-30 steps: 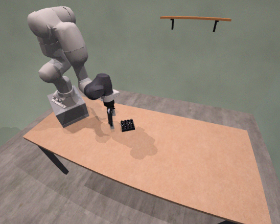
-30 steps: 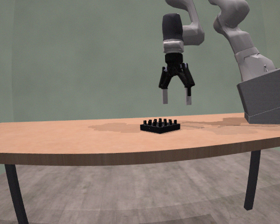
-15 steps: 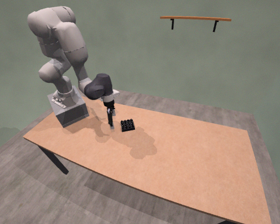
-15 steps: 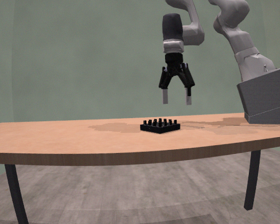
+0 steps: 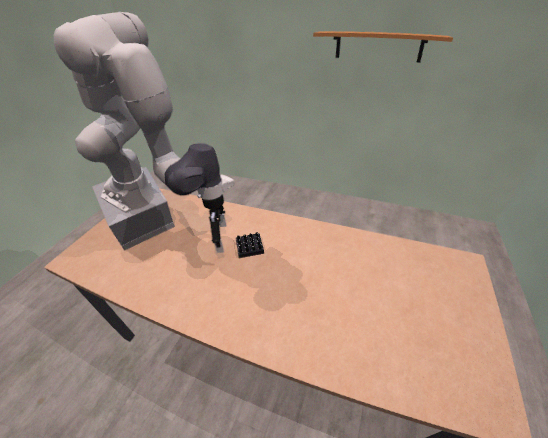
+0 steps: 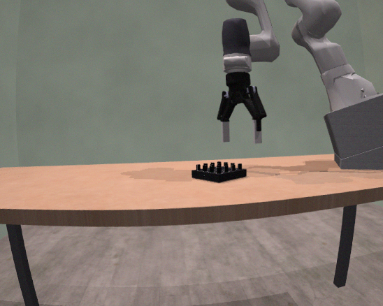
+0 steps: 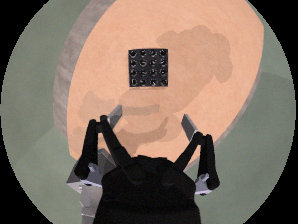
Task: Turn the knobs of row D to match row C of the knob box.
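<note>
The small black square knob box (image 6: 219, 173) stands mid-frame on the tan wooden bench (image 6: 92, 195). The tool (image 6: 242, 136), spread wide and empty, hangs above (knobs crowd closely): descending this wide risks nudging neighbouring rows.

a light wooden table (image 6: 92, 195) carries the black knob box (image 6: 219, 172) and the arm's grey pedestal (image 6: 368, 154).

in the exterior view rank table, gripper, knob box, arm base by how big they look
1. table
2. arm base, cut off by the frame edge
3. gripper, open and empty
4. knob box

Gripper looks clearly bigger than knob box, so their order is sure.
</note>
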Robot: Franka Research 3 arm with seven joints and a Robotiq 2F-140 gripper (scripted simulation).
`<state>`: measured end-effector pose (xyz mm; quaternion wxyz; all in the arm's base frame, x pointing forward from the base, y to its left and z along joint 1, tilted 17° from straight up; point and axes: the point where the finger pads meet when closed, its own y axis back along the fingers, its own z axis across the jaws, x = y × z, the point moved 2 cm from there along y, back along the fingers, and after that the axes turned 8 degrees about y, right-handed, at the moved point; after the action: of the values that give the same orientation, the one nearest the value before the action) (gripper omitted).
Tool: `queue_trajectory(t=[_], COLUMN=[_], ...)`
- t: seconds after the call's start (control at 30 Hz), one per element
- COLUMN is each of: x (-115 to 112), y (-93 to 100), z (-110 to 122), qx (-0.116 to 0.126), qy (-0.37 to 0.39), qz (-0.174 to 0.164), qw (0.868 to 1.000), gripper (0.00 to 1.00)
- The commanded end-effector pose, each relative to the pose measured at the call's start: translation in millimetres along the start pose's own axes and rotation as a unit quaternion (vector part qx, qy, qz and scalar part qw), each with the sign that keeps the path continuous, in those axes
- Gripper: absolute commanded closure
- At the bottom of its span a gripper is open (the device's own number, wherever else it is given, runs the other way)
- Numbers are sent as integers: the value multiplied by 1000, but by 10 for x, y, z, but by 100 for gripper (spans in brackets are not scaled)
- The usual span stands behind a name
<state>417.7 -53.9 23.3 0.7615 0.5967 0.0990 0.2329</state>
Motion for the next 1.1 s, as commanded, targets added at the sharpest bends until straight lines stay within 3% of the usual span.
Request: queue_trajectory(t=[0.0, 1.07], x=[2, 5], y=[3, 4], z=[-4, -5], qx=[0, 0], qy=[-2, -8], qz=[1, 1], qw=[1000, 1000], gripper=[0, 0])
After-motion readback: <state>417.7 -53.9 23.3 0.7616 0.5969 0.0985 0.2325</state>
